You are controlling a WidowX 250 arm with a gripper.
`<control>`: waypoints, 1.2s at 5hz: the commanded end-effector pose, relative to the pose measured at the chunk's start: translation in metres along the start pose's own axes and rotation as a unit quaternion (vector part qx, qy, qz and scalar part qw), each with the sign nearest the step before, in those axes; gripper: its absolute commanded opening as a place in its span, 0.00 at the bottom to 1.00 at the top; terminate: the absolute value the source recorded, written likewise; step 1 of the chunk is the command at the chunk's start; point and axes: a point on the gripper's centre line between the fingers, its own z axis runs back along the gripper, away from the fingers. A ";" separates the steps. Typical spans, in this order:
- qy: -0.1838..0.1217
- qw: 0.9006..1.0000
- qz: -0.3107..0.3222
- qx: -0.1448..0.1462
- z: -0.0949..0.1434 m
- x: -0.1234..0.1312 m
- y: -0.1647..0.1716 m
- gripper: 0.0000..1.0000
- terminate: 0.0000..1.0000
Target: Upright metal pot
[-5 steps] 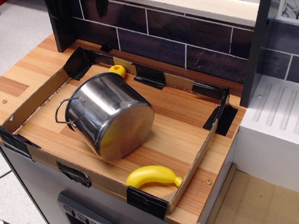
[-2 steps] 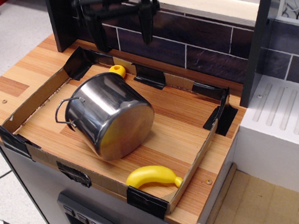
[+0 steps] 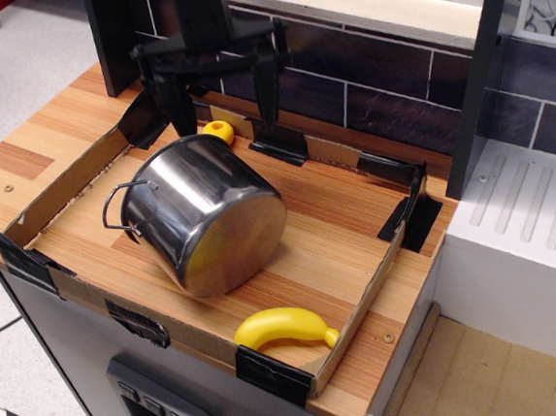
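Metal pot (image 3: 204, 214) lying tipped on its side on the wooden bench (image 3: 20, 157), inside the low cardboard surround (image 3: 57, 184), flat base toward the camera, wire handle to its left. Hand (image 3: 220, 101) above and behind the pot, 2 fingers (image 3: 266, 87) spread wide, holding nothing. Banana (image 3: 285, 327) in front of the pot, apart.

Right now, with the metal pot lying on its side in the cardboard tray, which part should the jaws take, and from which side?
Probably the rim of the metal pot at its upper back edge, coming down from above, where the open gripper already hangs. The pot lies tilted, flat base toward the camera and mouth toward the back wall, so the thin rim suits the jaws better than the wide, smooth body. The wire handle sits off to the side.
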 end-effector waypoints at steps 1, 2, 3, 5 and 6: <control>0.011 0.999 0.031 -0.008 -0.002 0.007 -0.004 1.00 0.00; 0.018 0.998 0.061 -0.008 -0.009 0.004 -0.005 1.00 0.00; 0.035 0.997 0.072 -0.011 -0.016 0.002 -0.005 1.00 0.00; 0.075 0.993 0.095 -0.008 -0.029 -0.002 -0.004 1.00 0.00; 0.080 0.993 0.088 -0.009 -0.029 -0.004 -0.002 1.00 0.00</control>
